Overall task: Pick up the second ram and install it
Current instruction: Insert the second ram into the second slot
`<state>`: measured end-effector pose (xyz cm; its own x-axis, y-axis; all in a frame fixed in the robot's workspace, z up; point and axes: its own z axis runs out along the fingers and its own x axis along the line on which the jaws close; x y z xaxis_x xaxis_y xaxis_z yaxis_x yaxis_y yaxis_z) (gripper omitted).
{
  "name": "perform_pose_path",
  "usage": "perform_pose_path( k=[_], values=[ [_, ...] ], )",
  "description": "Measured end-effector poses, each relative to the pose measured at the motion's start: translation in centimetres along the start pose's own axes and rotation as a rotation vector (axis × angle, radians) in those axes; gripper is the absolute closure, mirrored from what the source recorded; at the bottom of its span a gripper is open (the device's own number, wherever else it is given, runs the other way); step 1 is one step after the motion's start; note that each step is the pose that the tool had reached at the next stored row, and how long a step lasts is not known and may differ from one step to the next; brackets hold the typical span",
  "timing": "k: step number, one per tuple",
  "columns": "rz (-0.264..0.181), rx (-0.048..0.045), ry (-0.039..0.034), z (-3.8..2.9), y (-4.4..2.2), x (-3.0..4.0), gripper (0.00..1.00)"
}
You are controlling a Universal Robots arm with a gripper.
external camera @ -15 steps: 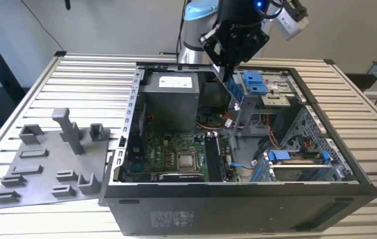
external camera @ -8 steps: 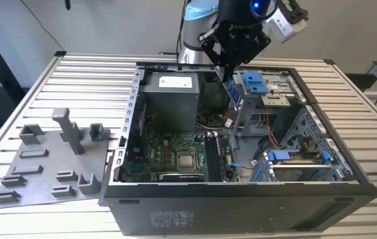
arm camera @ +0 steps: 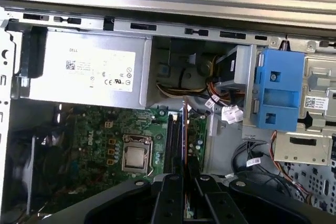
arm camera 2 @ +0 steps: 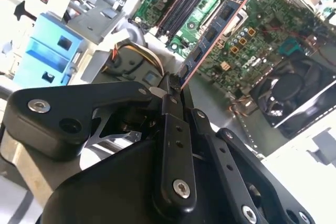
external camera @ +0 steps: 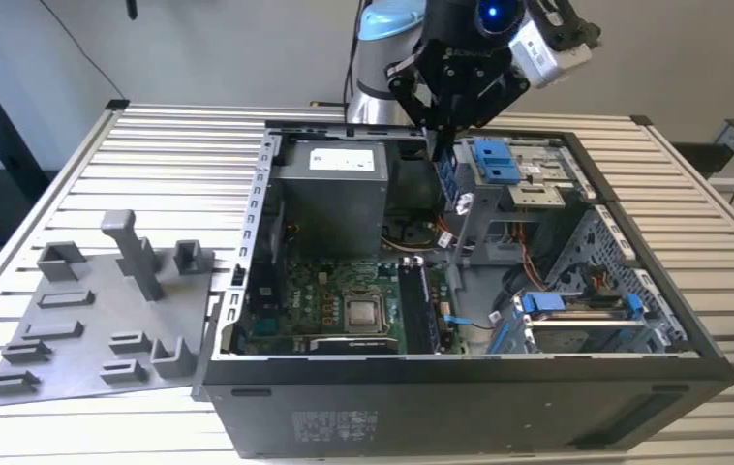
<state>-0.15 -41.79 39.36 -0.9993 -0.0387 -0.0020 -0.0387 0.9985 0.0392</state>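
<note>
Closest in, the claw point(arm camera 2: 174, 88) is pinching shut on one end of the second ram point(arm camera 2: 215, 32), so most of the stick is poking out past the fingertips. My guess is it's gripping that way to leave the bottom edge free for going down into a slot. The stick is hanging in the air, not touching anything in the case.

Past it, the memory slots point(arm camera 2: 186, 3) are sitting on the motherboard point(arm camera: 100, 129), beside the processor point(arm camera: 135, 157). I can't tell if a slot is already filled. Further off, the power supply point(arm camera: 89, 74) and the blue drive caddy point(arm camera: 275, 90) are crowding the space, which is probably why the arm is coming straight down from above.

The views are showing different things. The second wrist view is giving the stick's flat face with its chips. In the first wrist view it's edge-on, a thin line running roughly parallel to the slots. The exterior view is showing the height: the stick is dangling upright over the open case point(external camera: 471, 407), well above the board. It's also showing the grey fixture point(external camera: 108, 320) lying on the table point(external camera: 173, 145) beside the case.
</note>
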Motion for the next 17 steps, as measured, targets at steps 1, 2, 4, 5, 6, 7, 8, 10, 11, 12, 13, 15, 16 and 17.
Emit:
perform_pose_path(
  k=[1,2,4,5,6,7,8,10,11,12,13,15,16,17],
  values=[
    [0.016,0.0000,-0.0006,0.02,0.00,0.00,0.85],
    [0.032,0.0001,-0.0013,0.03,0.00,0.00,0.85],
    [0.062,0.0002,-0.0024,0.05,0.00,0.00,0.85],
    [0.078,0.0002,-0.0031,0.07,0.00,0.00,0.85],
    [0.093,0.0003,-0.0037,0.08,0.00,0.00,0.85],
    [0.108,0.0003,-0.0042,0.08,0.00,0.00,0.85],
    [0.119,0.0004,-0.0046,0.08,0.00,0.00,0.85],
    [0.120,0.0003,-0.0047,0.08,0.00,0.00,0.85],
    [0.120,0.0003,-0.0048,0.08,0.00,0.00,0.85],
    [0.120,0.0003,-0.0067,0.09,0.00,0.01,0.85],
    [0.120,0.0002,-0.0115,0.10,0.00,0.02,0.85],
    [0.119,0.0000,-0.0206,0.14,0.00,0.03,0.85],
    [0.119,0.0000,-0.0222,0.15,0.00,0.03,0.85],
    [0.119,0.0001,-0.0221,0.15,0.00,0.03,0.85]
  ],
)
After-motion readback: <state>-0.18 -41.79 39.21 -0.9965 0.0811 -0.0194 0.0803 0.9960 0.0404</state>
